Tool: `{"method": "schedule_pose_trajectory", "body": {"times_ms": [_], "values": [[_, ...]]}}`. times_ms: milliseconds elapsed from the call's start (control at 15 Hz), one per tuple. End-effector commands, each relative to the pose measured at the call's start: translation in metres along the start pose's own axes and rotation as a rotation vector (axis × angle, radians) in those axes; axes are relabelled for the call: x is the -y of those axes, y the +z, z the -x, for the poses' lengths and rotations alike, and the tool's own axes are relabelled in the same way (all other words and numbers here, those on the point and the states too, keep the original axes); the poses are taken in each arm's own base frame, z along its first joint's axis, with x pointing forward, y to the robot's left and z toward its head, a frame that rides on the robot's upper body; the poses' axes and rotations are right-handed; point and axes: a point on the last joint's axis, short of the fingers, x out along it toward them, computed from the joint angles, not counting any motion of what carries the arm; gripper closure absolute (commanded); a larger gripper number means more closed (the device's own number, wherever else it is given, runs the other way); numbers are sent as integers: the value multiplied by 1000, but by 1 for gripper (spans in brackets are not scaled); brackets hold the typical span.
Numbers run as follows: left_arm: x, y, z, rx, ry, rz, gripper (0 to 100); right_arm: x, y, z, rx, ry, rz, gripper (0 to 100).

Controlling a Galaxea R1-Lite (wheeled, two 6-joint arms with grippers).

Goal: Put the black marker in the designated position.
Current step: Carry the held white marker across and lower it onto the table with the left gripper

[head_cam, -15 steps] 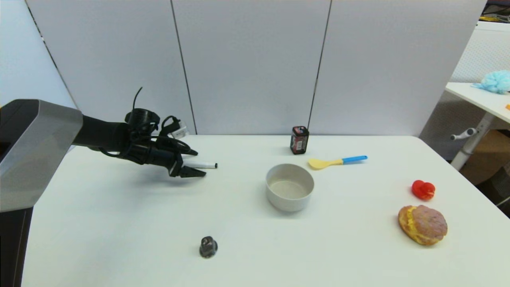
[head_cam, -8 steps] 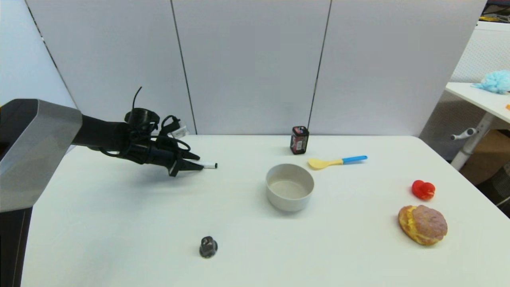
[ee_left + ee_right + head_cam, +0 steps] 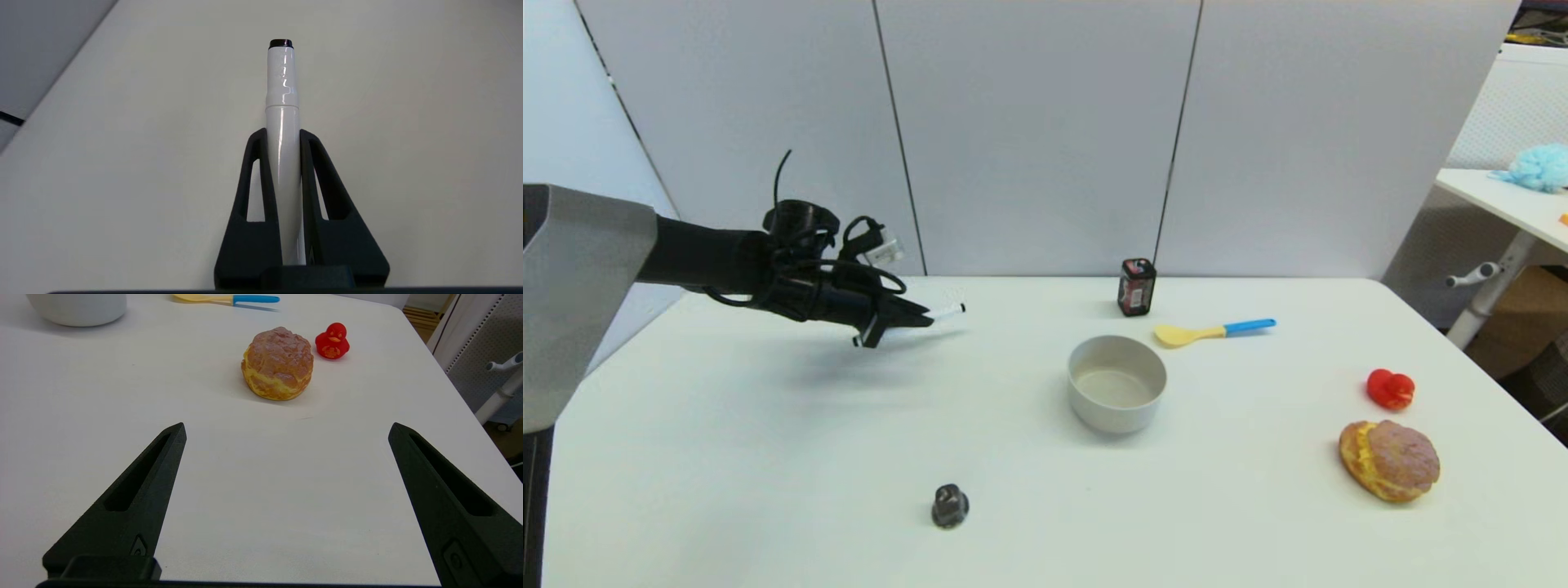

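Your left gripper (image 3: 907, 320) is clamped on the black marker (image 3: 946, 311) above the table's (image 3: 768, 457) far-left area; carry it level (right gripper (image 3: 286, 433) parked, spread wide).

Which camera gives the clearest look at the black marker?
The left wrist view: the black marker fills the middle, clamped between the left gripper fingers. The head view shows only its tip poking past the gripper. The right wrist view misses it.

The marker (image 3: 282, 134) is glossy white with a black cap, pinched between matte black fingers (image 3: 249, 212). On the white table (image 3: 768, 457) sit a pale grey bowl (image 3: 1116, 382), a yellow spoon (image 3: 1214, 331) with a blue handle, a red duck (image 3: 332, 341) and a golden-brown puff (image 3: 278, 363).
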Motion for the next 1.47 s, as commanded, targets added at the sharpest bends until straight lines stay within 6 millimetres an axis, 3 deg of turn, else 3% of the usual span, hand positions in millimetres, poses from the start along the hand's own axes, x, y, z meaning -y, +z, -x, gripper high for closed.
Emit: {"method": "schedule_pose_trajectory", "body": {"times_ms": [67,267,400,600,867,1200,1467], "values": [[14,66,20,89,29,-137,100,0,0,0,-1,1,1,0],[30,124,-5,170,-28,-204,100,0,0,0,-1,1,1,0],[56,137,-43,175,-116,-176,100,0,0,0,-1,1,1,0],[77,138,-87,165,-146,-212,100,0,0,0,-1,1,1,0],[87,133,-130,202,-133,-270,100,0,0,0,-1,1,1,0],[93,117,-169,235,-146,-286,100,0,0,0,-1,1,1,0],[94,113,-180,251,-145,-288,100,0,0,0,-1,1,1,0]]}}
